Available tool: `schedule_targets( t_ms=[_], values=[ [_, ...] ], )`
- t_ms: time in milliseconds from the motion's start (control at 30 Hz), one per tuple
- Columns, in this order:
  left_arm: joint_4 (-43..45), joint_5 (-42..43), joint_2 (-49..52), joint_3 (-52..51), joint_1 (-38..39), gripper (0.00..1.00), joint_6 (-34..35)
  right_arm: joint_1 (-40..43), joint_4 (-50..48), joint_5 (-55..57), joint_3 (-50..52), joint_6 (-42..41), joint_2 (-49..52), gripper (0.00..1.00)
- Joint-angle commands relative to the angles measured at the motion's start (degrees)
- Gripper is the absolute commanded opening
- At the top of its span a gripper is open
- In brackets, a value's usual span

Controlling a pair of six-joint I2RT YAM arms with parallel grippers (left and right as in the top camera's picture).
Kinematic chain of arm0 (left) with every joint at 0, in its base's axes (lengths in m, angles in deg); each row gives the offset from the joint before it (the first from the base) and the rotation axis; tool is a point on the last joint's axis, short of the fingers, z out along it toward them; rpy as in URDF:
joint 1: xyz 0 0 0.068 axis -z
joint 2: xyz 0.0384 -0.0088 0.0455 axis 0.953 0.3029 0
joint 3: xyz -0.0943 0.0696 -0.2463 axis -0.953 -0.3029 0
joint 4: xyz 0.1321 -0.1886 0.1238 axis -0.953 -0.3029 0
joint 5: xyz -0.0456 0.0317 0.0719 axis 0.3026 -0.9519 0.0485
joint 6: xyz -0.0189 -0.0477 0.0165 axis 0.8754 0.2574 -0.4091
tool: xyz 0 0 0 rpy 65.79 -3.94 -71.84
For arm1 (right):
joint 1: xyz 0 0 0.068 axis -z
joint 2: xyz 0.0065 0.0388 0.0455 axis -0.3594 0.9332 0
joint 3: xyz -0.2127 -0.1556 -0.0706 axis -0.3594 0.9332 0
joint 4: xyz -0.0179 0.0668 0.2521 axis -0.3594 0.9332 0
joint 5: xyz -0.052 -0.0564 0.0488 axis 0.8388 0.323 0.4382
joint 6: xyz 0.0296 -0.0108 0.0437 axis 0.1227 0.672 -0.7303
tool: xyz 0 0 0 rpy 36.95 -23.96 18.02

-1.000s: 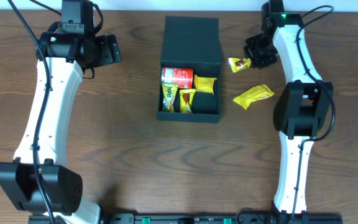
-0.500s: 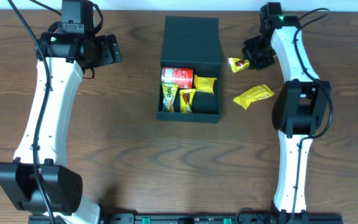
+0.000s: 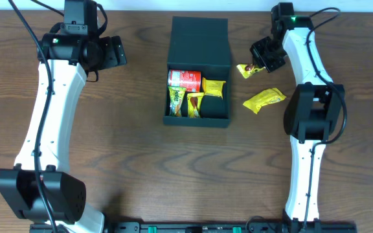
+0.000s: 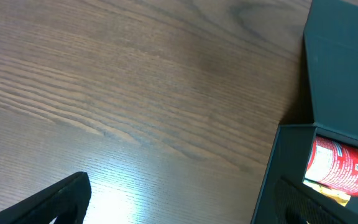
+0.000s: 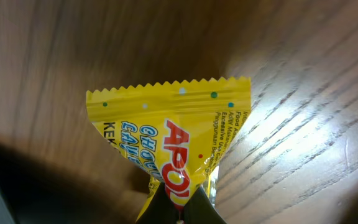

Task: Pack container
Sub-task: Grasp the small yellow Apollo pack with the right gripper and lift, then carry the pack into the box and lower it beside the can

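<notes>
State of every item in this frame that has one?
container: open, lid laid back, partly filled.
right gripper: shut on small yellow packet.
small yellow packet: pinched around its middle, outside the container.
left gripper: open, empty.
larger yellow packet: loose on table, ungripped.

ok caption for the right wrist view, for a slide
Right claw pinching a yellow snack packet around its middle, wooden table behind.

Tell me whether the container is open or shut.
Open: the container has its lid folded back, snack packets visible inside.
</notes>
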Motion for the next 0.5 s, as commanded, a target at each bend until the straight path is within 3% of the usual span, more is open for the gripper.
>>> schedule_targets(
  t_ms=[0, 267, 467],
  values=[
    [-0.2, -1.0, 0.4, -0.1, -0.2, 0.95, -0.6, -0.5, 1.1, -1.3, -2.7, 12.5, -2.5, 0.02],
    [-0.2, -1.0, 0.4, -0.1, -0.2, 0.95, -0.6, -3.9, 11.7, -1.0, -13.9, 39.7, -12.5, 0.01],
    [-0.2, -1.0, 0.4, -0.1, -0.2, 0.95, -0.6, -12.1, 17.7, 2.0, -14.5, 48.3, -18.4, 0.01]
  ],
)
